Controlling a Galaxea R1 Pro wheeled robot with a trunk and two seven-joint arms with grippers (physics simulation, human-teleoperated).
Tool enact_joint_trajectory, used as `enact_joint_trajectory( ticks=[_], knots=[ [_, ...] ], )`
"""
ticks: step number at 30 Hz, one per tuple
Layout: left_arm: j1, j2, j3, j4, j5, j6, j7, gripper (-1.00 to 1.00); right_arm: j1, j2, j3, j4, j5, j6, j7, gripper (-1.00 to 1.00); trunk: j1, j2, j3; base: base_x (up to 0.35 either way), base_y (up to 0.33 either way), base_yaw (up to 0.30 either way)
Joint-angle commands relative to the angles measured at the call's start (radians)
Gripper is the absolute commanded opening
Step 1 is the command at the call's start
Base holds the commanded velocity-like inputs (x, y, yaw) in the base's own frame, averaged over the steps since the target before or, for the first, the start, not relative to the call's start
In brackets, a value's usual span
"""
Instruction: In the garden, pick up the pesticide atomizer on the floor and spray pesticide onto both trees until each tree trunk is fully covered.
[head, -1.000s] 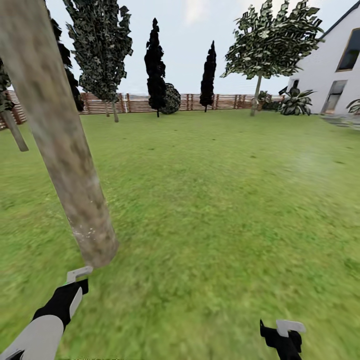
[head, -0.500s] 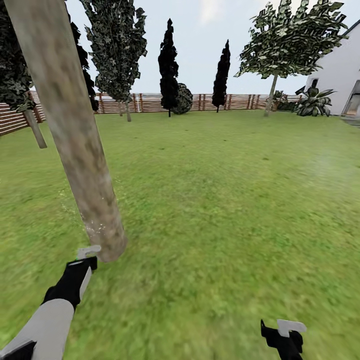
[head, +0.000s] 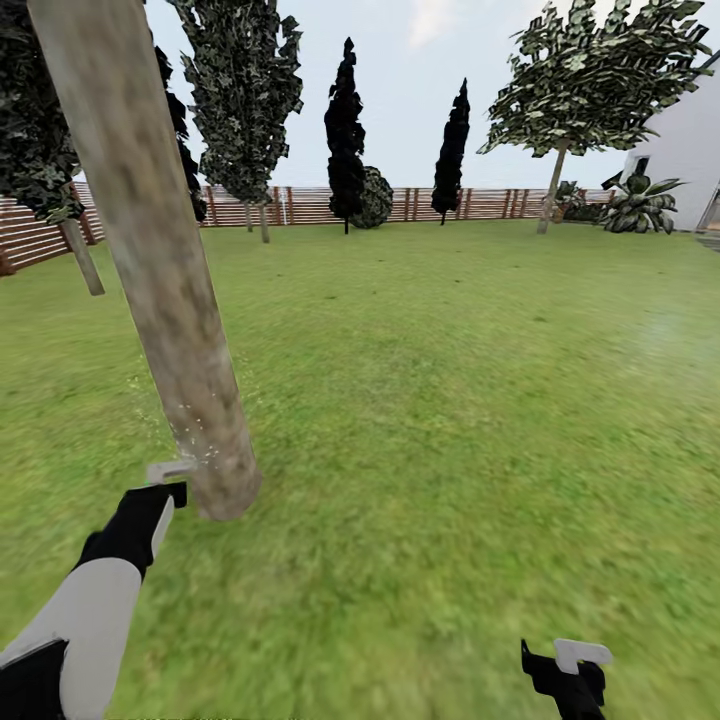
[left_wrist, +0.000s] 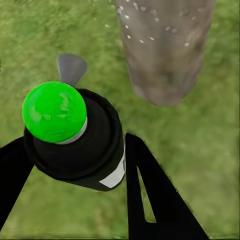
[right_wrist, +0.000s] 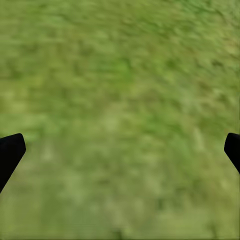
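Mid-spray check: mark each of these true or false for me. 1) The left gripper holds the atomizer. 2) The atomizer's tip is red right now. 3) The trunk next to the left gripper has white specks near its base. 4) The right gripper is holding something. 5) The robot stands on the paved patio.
1) True: the left gripper is closed around the pesticide atomizer.
2) False: its round tip shows bright green.
3) True: white specks dot the tree trunk low down.
4) False: the right gripper is open over grass, nothing between its fingers.
5) False: only green lawn lies around the arms.
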Motion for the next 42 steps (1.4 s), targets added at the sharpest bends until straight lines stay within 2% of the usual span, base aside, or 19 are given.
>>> enact_joint_trajectory(
  ticks=[1, 4, 9, 10, 13, 14, 19, 21, 23, 32, 42],
  knots=[
    [0.000, 0.000, 0.001, -0.016, -0.003, 0.020, -0.002, -1.00, 0.000, 0.000, 0.008, 0.000, -0.005, -0.001, -0.005, 1.00, 0.000, 0.000, -0.001, 0.011, 0.000, 0.022],
    [0.002, -0.004, 0.001, -0.079, -0.002, 0.051, -0.004, -1.00, 0.000, -0.002, 0.008, 0.001, -0.005, -0.001, -0.006, 1.00, 0.000, 0.000, -0.001, 0.237, 0.000, 0.005],
    [0.000, 0.000, 0.001, -0.097, -0.001, 0.064, -0.006, -1.00, 0.000, -0.003, 0.008, 0.001, -0.005, -0.001, -0.006, 1.00, 0.000, 0.000, -0.001, 0.150, 0.000, 0.000],
    [-0.001, 0.002, 0.001, -0.113, 0.000, 0.081, -0.015, -1.00, 0.000, -0.003, 0.008, 0.001, -0.005, -0.001, -0.006, 1.00, 0.000, 0.000, -0.001, 0.009, 0.000, 0.000],
    [0.003, 0.007, 0.001, -0.218, -0.004, 0.161, -0.105, -1.00, 0.000, -0.003, 0.008, 0.000, -0.005, -0.001, -0.006, 1.00, 0.000, 0.000, -0.001, 0.004, -0.019, 0.000],
    [0.004, 0.007, 0.001, -0.231, -0.006, 0.170, -0.112, -1.00, 0.000, -0.003, 0.008, 0.000, -0.005, -0.001, -0.006, 1.00, 0.000, 0.000, -0.001, 0.074, -0.143, 0.000],
    [0.010, 0.000, -0.001, -0.241, -0.010, 0.174, -0.112, -1.00, 0.000, -0.002, 0.008, 0.000, -0.005, -0.001, -0.006, 1.00, 0.000, 0.000, -0.001, 0.129, -0.218, 0.000],
    [0.010, -0.003, 0.000, -0.241, -0.008, 0.173, -0.068, -1.00, 0.000, -0.002, 0.008, 0.000, -0.005, -0.001, -0.006, 1.00, 0.000, 0.000, -0.001, 0.141, -0.237, 0.000],
    [0.010, -0.004, -0.001, -0.241, -0.008, 0.172, -0.058, -1.00, 0.000, -0.002, 0.008, 0.000, -0.005, -0.001, -0.006, 1.00, 0.000, 0.000, -0.001, 0.142, -0.238, 0.000],
    [0.012, -0.004, -0.001, -0.239, -0.007, 0.173, -0.055, -1.00, 0.000, -0.002, 0.008, 0.000, -0.005, -0.001, -0.006, 1.00, 0.000, 0.000, -0.001, 0.142, -0.239, 0.015],
    [0.012, -0.003, -0.001, -0.239, -0.009, 0.173, -0.053, -1.00, 0.000, -0.001, 0.008, 0.000, -0.006, -0.001, -0.006, 1.00, 0.000, 0.000, -0.001, 0.142, -0.239, 0.215]
  ],
)
